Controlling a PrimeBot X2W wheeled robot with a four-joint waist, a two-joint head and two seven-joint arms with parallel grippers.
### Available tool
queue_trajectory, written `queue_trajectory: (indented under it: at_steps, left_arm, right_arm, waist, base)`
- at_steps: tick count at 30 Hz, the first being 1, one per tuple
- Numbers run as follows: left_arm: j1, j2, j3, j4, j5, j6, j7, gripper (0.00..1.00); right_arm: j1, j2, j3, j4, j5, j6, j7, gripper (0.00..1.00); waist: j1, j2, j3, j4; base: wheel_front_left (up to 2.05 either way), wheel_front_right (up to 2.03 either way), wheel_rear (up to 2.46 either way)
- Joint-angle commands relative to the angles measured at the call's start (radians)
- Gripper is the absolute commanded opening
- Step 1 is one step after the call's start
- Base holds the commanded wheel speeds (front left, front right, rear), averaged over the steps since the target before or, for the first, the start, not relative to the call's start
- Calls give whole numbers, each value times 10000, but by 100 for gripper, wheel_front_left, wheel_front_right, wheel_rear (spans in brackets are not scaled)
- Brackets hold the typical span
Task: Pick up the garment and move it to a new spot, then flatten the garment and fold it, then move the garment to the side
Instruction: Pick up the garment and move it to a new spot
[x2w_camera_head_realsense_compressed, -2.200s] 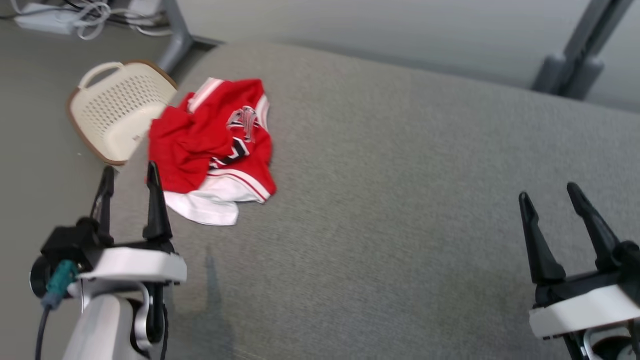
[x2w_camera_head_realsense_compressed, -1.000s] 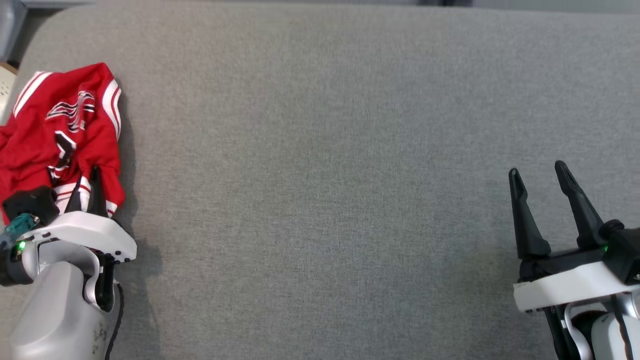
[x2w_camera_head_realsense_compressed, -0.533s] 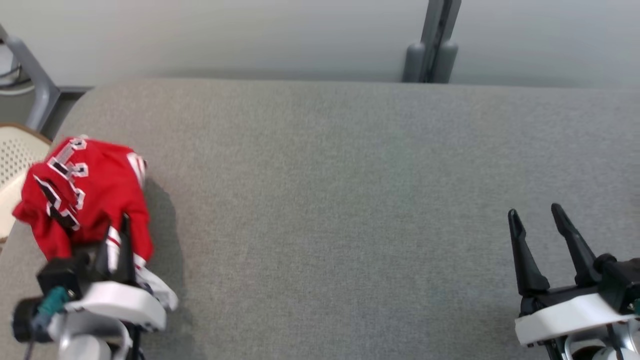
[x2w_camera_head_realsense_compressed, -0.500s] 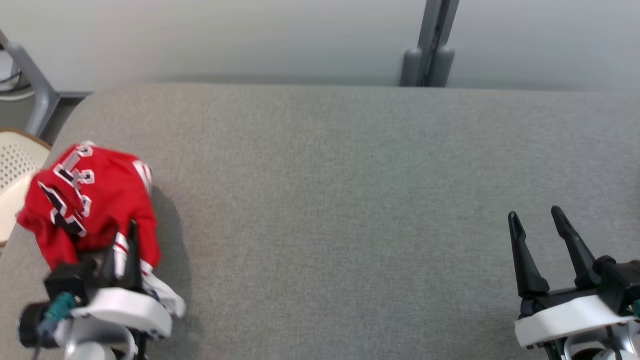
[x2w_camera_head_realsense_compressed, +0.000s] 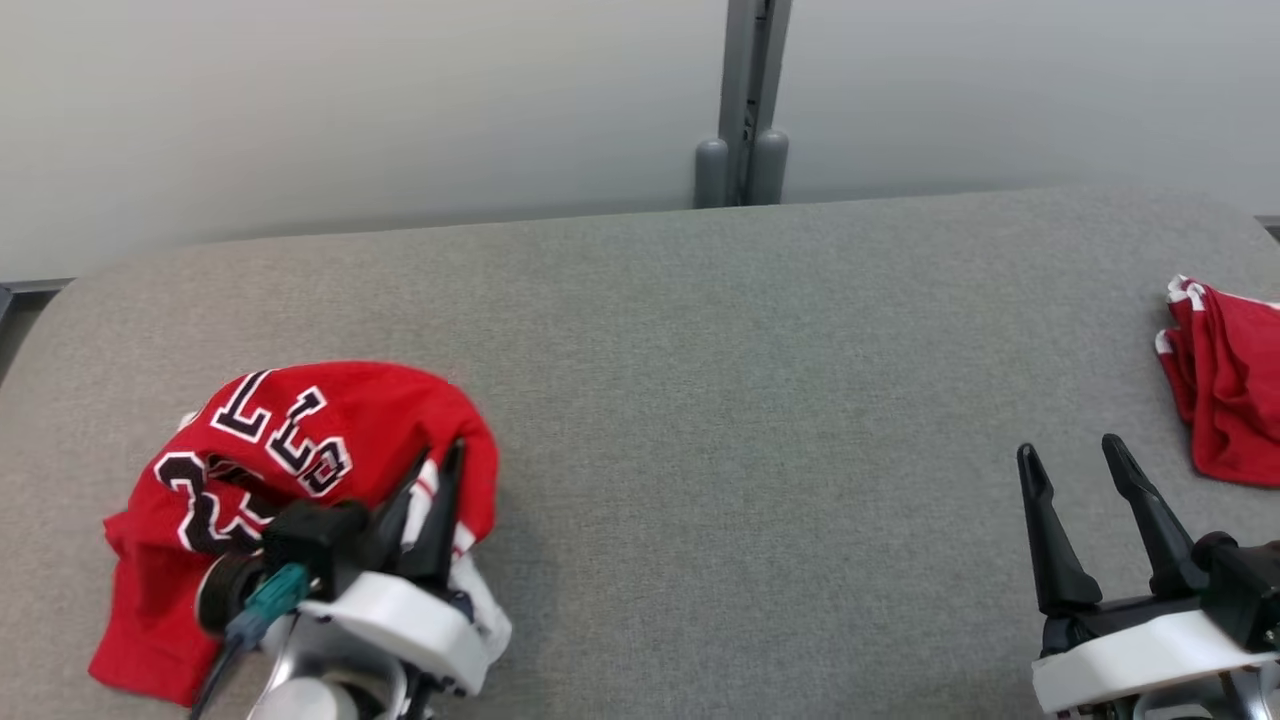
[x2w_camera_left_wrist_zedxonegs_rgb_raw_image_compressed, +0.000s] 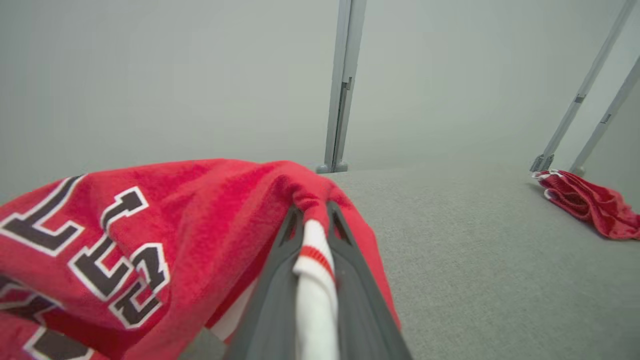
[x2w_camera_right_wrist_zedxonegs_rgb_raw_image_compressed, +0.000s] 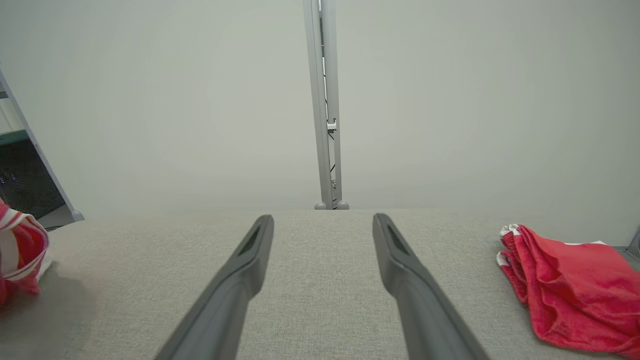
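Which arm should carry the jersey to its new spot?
Left. The left gripper is shut on the jersey at its striped hem, with the cloth bunched around it. The right gripper is open and empty, far off across the grey surface.

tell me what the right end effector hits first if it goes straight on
The open right end effector points across bare grey fabric table top toward the grey upright metal post at the pale wall, probably met first, though depth is unclear. The red cloth bundle lies off to its right.
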Motion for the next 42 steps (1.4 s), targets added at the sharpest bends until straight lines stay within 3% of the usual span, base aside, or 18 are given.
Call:
queue_trajectory:
  at_steps: [1, 11, 17, 18, 20, 28, 36, 37, 42]
  left_arm:
    - [-304, -51, -118, 44, 108, -98, 20, 0]
    - [-3299, -713, -1613, 1321, 536, -923, 211, 0]
    - [-4187, -893, -2129, 2687, 201, -1240, 407, 0]
    - [-4252, -895, -2220, 2863, 153, -1264, 418, 7]
    - [-4380, -928, -2393, 3087, 66, -1346, 307, 100]
    - [-4206, -937, -2864, 2772, 25, -1361, -503, 100]
    - [-3399, -474, -1997, 1944, -49, -408, -1376, 100]
    - [-3157, -250, -1595, 1802, -90, -98, -1679, 100]
    - [-2661, 96, -861, 1606, -279, 342, -2132, 100]
  right_arm:
    - [-148, -33, -9, -68, 50, 1, 48, 100]
    - [-1112, -33, 633, 225, 499, 1, -477, 100]
    - [-1425, -28, 775, 668, 807, 1, -942, 100]
    - [-1445, -28, 763, 724, 851, 1, -1000, 100]
    - [-1492, -27, 701, 866, 867, 1, -1126, 100]
    - [-1611, -30, 515, 1166, 749, 1, -1352, 100]
    - [-1413, -35, 315, 1096, 362, 1, -1170, 100]
    - [-1348, -35, 271, 1034, 307, 1, -1084, 100]
    - [-1209, -36, 125, 938, 164, 1, -910, 100]
  waist:
    - [0, 0, 334, -329]
    - [0, 0, 1826, -2227]
    - [0, 0, 2523, -2886]
    - [0, 0, 2584, -2920]
    - [0, 0, 2671, -2918]
    - [0, 0, 2425, -2223]
    - [0, 0, 1881, -1233]
    - [0, 0, 1771, -975]
    - [0, 0, 1547, -522]
  base:
    - [0, 0, 0]
    - [0, 0, 0]
    - [0, 0, 0]
    - [0, 0, 0]
    - [0, 0, 0]
    - [0, 0, 0]
    - [0, 0, 0]
    - [0, 0, 0]
    - [0, 0, 0]
